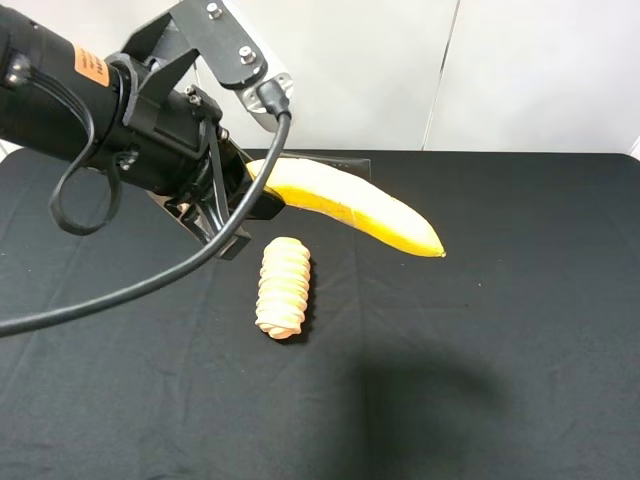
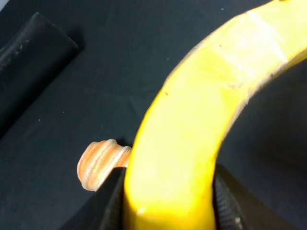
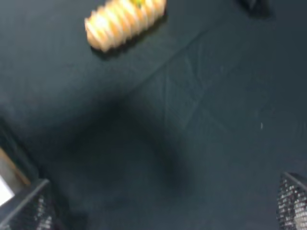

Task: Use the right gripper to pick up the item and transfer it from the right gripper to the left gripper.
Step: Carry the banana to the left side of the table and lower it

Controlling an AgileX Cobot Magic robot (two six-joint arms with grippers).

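the banana (image 1: 350,205) hangs in the air above the black bench (image 1: 520,400), clamped at its stem end by the left gripper (image 1: 248,195), its tapered tip pointing out toward the right side of the exterior high view. seen from the left wrist, the yellow peel (image 2: 192,143) curves away from between the two black fingers (image 2: 225,206), which press against it on either side. below and just in front of the held fruit, a ridged orange-tan roll (image 1: 283,287) lies on the bench, apart from the banana. a black oblong case (image 2: 29,67) rests on the cloth farther off. a thick black cable (image 1: 150,285) loops down from the left arm and across the bench's near left edge. the right gripper (image 3: 160,206) appears only in its own wrist view, its meshed fingertips (image 3: 292,201) spread wide with nothing between them, looking down on bare cloth with the roll (image 3: 125,21) well away from it.
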